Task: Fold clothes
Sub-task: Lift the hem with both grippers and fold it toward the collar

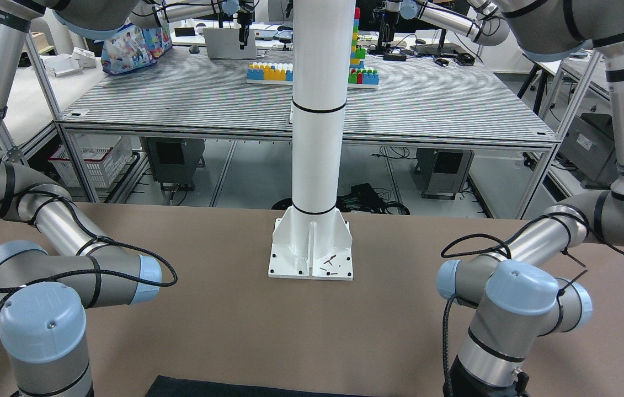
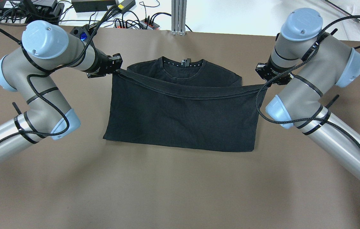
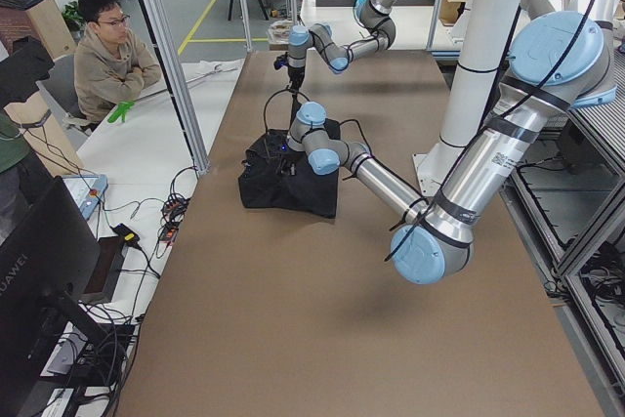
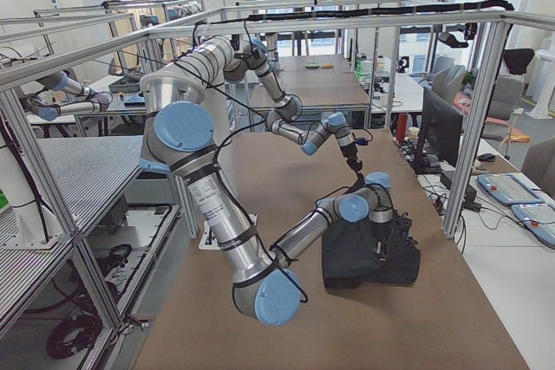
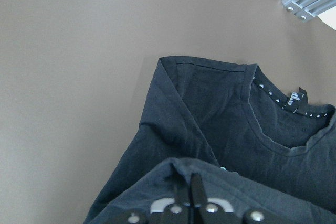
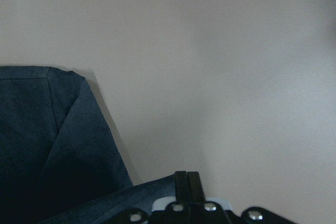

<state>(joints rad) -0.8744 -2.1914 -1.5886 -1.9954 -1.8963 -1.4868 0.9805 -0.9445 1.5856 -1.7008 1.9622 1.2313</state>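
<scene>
The black garment lies at the centre of the overhead view on the brown tabletop, collar toward the top edge. The left fingers, pinched closed, grip its lifted edge at upper left. The right fingers, likewise closed, grip that edge at right, so the edge hangs stretched between them.

Seated operator; toy blocks
</scene>
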